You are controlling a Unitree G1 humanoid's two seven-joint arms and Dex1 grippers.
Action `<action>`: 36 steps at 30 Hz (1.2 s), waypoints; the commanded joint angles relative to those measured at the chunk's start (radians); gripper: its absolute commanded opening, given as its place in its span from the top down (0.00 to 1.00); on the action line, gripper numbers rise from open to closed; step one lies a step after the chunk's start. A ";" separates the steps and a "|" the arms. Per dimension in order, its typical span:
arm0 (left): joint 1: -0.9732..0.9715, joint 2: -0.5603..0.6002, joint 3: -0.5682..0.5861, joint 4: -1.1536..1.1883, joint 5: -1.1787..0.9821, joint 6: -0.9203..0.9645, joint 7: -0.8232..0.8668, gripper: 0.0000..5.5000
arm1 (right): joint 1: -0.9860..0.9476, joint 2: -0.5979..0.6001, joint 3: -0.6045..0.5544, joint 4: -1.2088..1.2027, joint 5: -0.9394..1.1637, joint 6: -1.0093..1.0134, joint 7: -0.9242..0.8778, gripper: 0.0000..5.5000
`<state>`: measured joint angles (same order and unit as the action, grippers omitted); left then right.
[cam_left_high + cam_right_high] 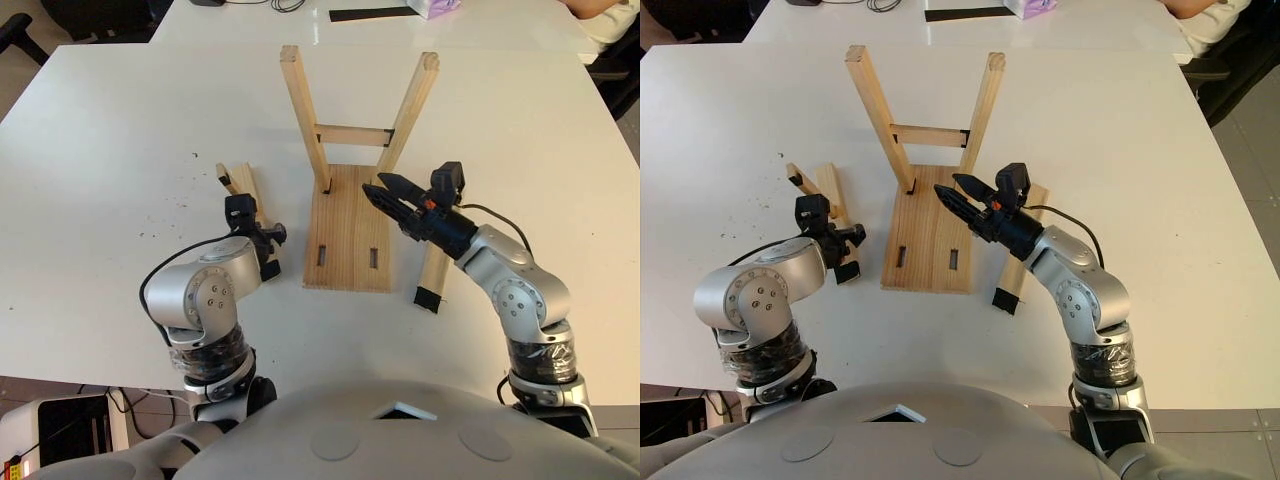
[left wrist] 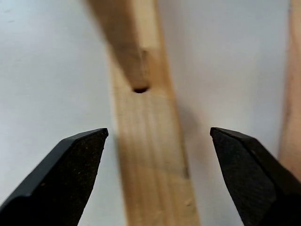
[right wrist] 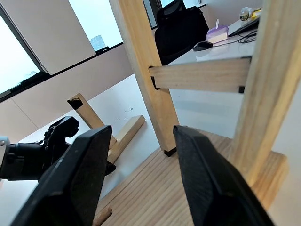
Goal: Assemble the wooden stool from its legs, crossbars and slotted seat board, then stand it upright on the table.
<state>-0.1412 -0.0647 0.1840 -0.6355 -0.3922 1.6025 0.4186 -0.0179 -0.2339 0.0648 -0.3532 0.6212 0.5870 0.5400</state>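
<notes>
On the white table (image 1: 120,120) the slotted seat board (image 1: 345,250) lies flat, with a pair of legs (image 1: 304,110) joined by a crossbar (image 1: 352,135) standing in its far slots; the two near slots (image 1: 322,256) are vacant. A loose leg (image 1: 432,275) lies just beside the board's right edge, and another leg piece (image 1: 248,185) lies to its left. Your right gripper (image 1: 380,187) hovers over the board near the standing pair, fingers spread and holding nothing. Your left gripper (image 2: 159,134) straddles the left piece, also spread — not yet gripping. Watch the right arm: a nudge could tip the seated legs out of their slots. Close the left gripper off-centre and the piece may swivel — then it won't meet its slot.
</notes>
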 commanded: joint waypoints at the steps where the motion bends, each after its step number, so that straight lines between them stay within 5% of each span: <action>1: 0.080 0.089 -0.030 -0.023 0.001 0.012 -0.077 0.30 | 0.014 0.011 -0.012 -0.009 -0.007 -0.020 -0.019 0.56; 13: 0.162 0.224 -0.042 0.001 0.011 0.010 -0.246 0.62 | -0.009 0.023 -0.024 0.011 -0.014 -0.049 -0.030 0.56; 20: 0.098 0.372 -0.047 0.096 0.039 -0.115 -0.368 0.63 | -0.068 0.107 -0.145 0.020 0.101 -0.070 -0.098 0.56; 28: -0.389 0.356 0.187 0.469 0.041 -0.635 -0.375 0.63 | -0.420 0.097 -0.276 0.043 0.182 -0.120 -0.191 0.56; 36: -0.698 0.323 0.338 0.431 -0.210 -0.863 -0.466 0.63 | -0.763 -0.020 -0.166 0.241 -0.105 -0.195 -0.200 0.56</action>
<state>-0.7923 0.2765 0.5049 -0.1534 -0.5305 0.7817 -0.0115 -0.7097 -0.2250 -0.1291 -0.1724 0.5903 0.4300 0.3369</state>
